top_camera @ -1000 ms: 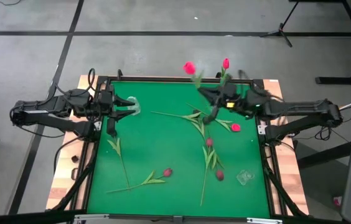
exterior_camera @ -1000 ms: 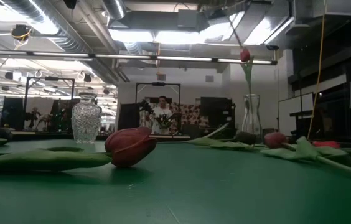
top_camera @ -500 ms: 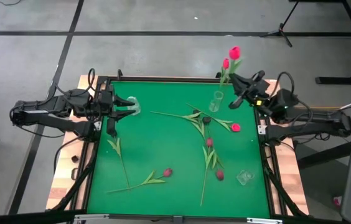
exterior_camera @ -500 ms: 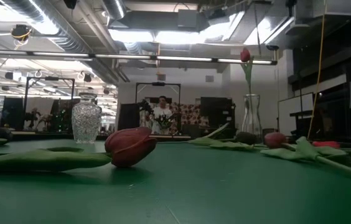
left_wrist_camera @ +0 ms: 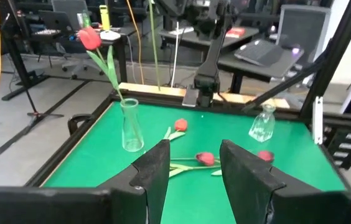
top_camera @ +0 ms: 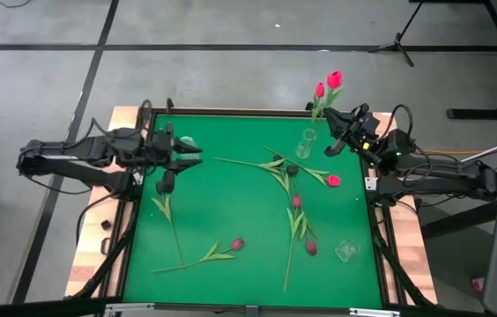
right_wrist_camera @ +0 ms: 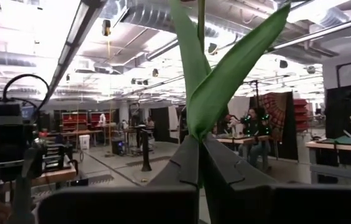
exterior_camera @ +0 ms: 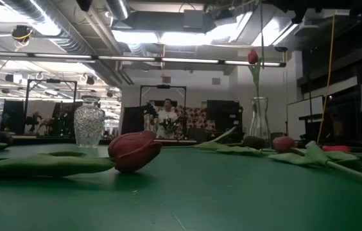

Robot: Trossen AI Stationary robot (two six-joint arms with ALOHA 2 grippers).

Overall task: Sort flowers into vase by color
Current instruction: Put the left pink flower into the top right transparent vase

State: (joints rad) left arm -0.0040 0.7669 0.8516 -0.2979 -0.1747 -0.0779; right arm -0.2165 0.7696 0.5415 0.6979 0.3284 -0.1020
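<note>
My right gripper (top_camera: 334,125) is above the table's far right corner, shut on a bright pink tulip (top_camera: 334,79). Just left of it a slim clear vase (top_camera: 307,143) stands upright and holds one pink-red tulip (top_camera: 319,90). My left gripper (top_camera: 189,155) is open over the table's far left part, above a cut-glass vase (exterior_camera: 89,122). Several tulips lie flat on the green mat: a pink one (top_camera: 334,180), maroon ones (top_camera: 297,201) (top_camera: 237,243) (top_camera: 311,248) and a dark one (top_camera: 292,169). My right gripper pinches the pink tulip between its two fingers, at the stem where the green leaves start (right_wrist_camera: 196,132). The fingers (right_wrist_camera: 175,163) lie about level and across the stem. The tulip is lifted clear and stands upright above them; its lower stem is hidden by the fingers.
A small round clear vase (top_camera: 347,251) stands near the table's near right corner. Long green stems and leaves (top_camera: 277,167) cross the middle of the mat. A raised dark frame (top_camera: 231,112) runs around the mat. People stand in the room beyond the table (exterior_camera: 167,119).
My right gripper has carried the pink tulip from over the far middle of the mat toward the far right corner, and the flower now stands upright beside the slim vase. My left gripper has moved toward the table's right, over the cut-glass vase.
</note>
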